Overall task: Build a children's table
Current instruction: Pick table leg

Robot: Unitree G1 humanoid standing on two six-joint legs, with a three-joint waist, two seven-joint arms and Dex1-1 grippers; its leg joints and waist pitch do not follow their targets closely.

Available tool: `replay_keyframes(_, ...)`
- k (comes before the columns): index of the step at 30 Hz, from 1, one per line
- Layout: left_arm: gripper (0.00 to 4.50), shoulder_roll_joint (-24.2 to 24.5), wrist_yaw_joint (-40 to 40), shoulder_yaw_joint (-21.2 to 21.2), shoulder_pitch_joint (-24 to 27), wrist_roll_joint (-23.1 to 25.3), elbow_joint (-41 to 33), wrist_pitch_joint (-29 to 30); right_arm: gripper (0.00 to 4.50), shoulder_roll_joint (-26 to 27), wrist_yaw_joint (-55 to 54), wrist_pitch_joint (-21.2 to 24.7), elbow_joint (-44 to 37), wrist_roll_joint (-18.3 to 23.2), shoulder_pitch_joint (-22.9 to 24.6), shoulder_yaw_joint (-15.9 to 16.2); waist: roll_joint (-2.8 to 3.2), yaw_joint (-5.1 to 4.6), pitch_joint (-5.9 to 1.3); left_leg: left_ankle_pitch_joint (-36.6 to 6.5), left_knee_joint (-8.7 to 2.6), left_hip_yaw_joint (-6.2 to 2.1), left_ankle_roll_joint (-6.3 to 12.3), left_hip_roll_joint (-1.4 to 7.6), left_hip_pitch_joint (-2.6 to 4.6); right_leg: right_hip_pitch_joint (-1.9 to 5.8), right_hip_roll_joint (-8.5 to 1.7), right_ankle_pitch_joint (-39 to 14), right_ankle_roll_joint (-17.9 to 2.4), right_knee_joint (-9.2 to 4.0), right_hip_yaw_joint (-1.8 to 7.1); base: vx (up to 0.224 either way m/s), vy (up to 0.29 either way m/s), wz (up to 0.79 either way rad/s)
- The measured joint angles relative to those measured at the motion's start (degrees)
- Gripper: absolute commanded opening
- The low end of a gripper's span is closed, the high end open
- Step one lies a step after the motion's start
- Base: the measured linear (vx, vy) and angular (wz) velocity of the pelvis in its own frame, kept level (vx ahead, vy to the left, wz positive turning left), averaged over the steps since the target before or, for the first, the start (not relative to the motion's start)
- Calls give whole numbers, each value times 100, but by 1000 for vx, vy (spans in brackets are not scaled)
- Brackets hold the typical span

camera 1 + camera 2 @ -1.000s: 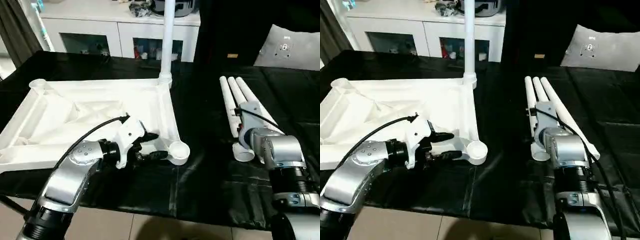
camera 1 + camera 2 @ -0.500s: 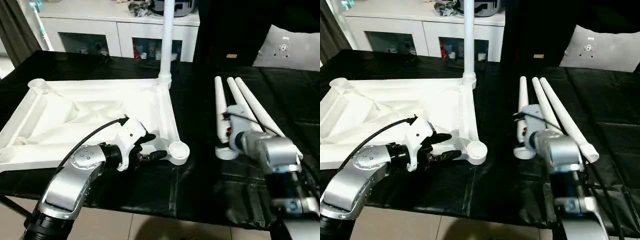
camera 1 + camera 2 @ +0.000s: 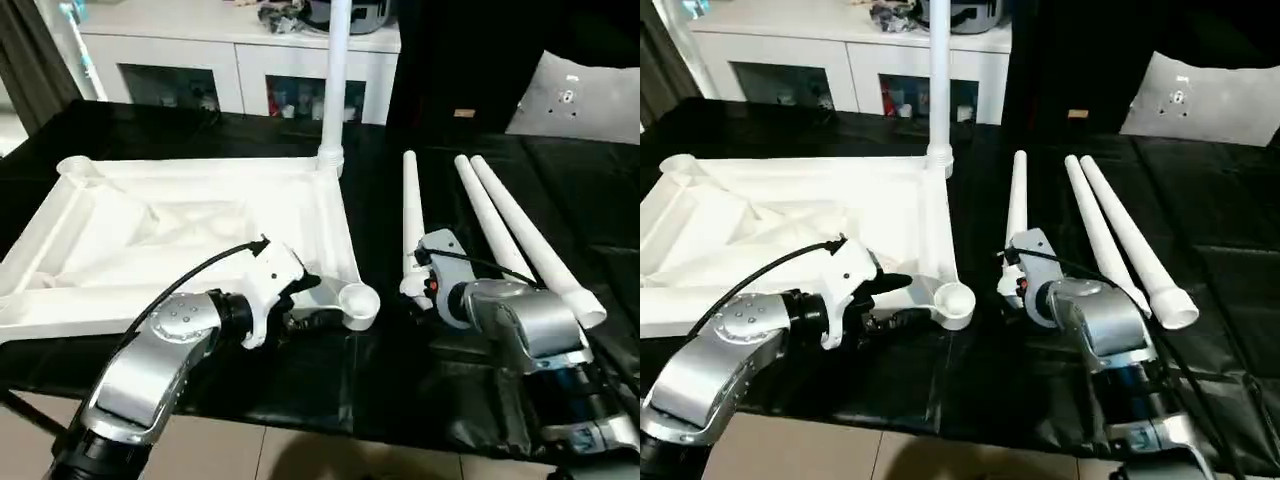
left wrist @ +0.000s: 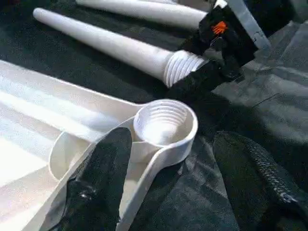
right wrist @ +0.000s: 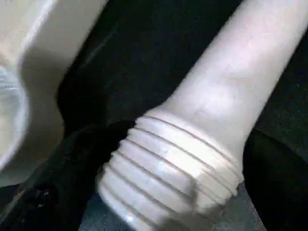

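Observation:
The white table top [image 3: 150,230] lies upside down on the left of the black cloth. One leg [image 3: 335,70] stands upright in its far right corner socket. My left gripper [image 3: 312,303] is open at the near right corner, its fingers [image 4: 103,173] straddling the empty threaded socket [image 4: 165,122]. Just right of that socket, my right gripper [image 3: 418,290] is shut on the threaded end [image 5: 168,178] of a lying leg [image 3: 409,210]. That leg points away from me. Two more loose legs [image 3: 490,225] lie side by side further right.
A white cabinet with glass doors [image 3: 200,70] stands behind the work surface. A grey panel [image 3: 585,95] rests at the back right. The black cloth [image 3: 400,370] runs to the front edge just past my forearms.
My right gripper has carried one leg leftwards out of the group of three, bringing its threaded end close to the near right socket. The left gripper has stayed at that corner.

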Motion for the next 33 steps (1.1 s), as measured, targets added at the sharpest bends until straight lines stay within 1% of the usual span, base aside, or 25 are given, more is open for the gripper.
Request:
replay_keyframes(5, 304, -13, 18, -45, -39, -4, 0, 38, 450, -100, -9, 41, -52, -7, -2, -10, -3, -7, 0, 0, 1, 0, 0, 0, 1, 0, 0, 0, 0, 1, -1, 0, 0, 0)
replay_keyframes(10, 304, -15, 56, -50, -89, -12, -7, 50, 450, -149, -81, 247, -212, -6, -2, -43, -6, -15, 1, 0, 3, -1, 0, 0, 0, 0, 1, 0, 0, 2, 0, 0, 0, 0)
replay_keyframes(11, 304, -15, 59, -51, -89, -14, -9, 55, 450, -139, -117, 252, -245, -5, -2, -71, -8, -15, 0, 0, 3, -1, 0, 0, 0, 0, 1, 0, 0, 2, 0, 0, 0, 0)
replay_keyframes(14, 304, -5, 93, -51, -89, -42, -23, 85, 450, 26, -334, 248, -229, -7, -37, -332, -14, -12, -1, 0, 4, -1, 0, 1, 0, 0, 1, 0, 0, 3, -1, 0, 0, 0)
replay_keyframes(15, 304, 11, 108, -52, -89, -53, -24, 97, 450, 138, -492, 181, -92, -15, -153, -472, -13, -23, -1, 1, 7, -1, 0, 0, 0, -1, 1, 0, 0, 4, 0, 0, 0, 0)
replay_keyframes(18, 304, 36, 108, -67, -89, -71, -33, 102, 450, 225, -828, -103, 329, -72, -532, -724, -15, -15, -2, 1, 13, -1, 0, 0, 1, 0, 1, 0, 0, 4, 0, 0, 0, 0)
replay_keyframes(20, 304, 52, 109, -68, -95, -74, -33, 103, 450, 273, -955, -227, 569, -75, -693, -827, -21, -14, -5, 1, 13, -2, 0, 0, 1, 1, 1, 0, 0, 4, -1, 0, 0, 0)
replay_keyframes(24, 304, 60, 111, -88, -109, -90, -32, 107, 450, 476, -1124, -513, 1240, -49, -893, -973, -27, -7, -5, 0, 12, -2, 0, 0, -5, -1, 0, 3, -4, 5, -1, 0, 0, 0)
replay_keyframes(28, 304, 80, 119, -95, -140, -111, -34, 109, 450, 542, -1229, -767, 1834, -55, -1077, -1020, -30, -6, -3, 0, 12, -2, 0, 0, -6, -2, 0, 12, -20, 9, -2, 0, 0, 0)
replay_keyframes(31, 304, 78, 126, -101, -140, -117, -37, 110, 450, 579, -1348, -1012, 2350, -69, -1195, -1153, -51, -4, 0, 1, 13, -2, 0, 1, -4, -2, 0, 10, -16, 10, -2, 0, 0, 0)
replay_keyframes(33, 304, 78, 135, -116, -140, -117, -37, 110, 450, 597, -1346, -1149, 2533, -64, -1215, -1170, -64, -6, -2, 1, 14, -1, 0, 1, -5, -2, 0, 10, -16, 11, -2, 0, 0, 0)
